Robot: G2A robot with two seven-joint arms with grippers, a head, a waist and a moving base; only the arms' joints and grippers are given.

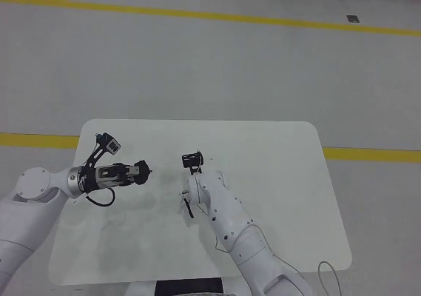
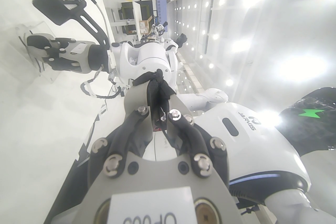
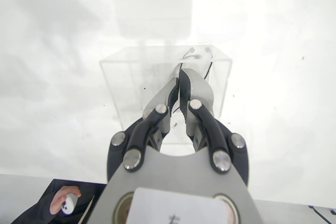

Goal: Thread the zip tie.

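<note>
Right jaws point(image 3: 179, 75) are clenched on the thin black zip tie point(image 3: 187, 54) at the clear box point(image 3: 118, 88) standing on the white desk point(image 1: 269, 148). Left jaws point(image 2: 157, 78) are clenched too, with frayed black material point(image 2: 160, 93) between them, unidentifiable. The right fingers point(image 3: 199, 88) hide most of the tie. Yellow lines point(image 1: 388, 155) cross the grey floor point(image 1: 195, 66).
</note>
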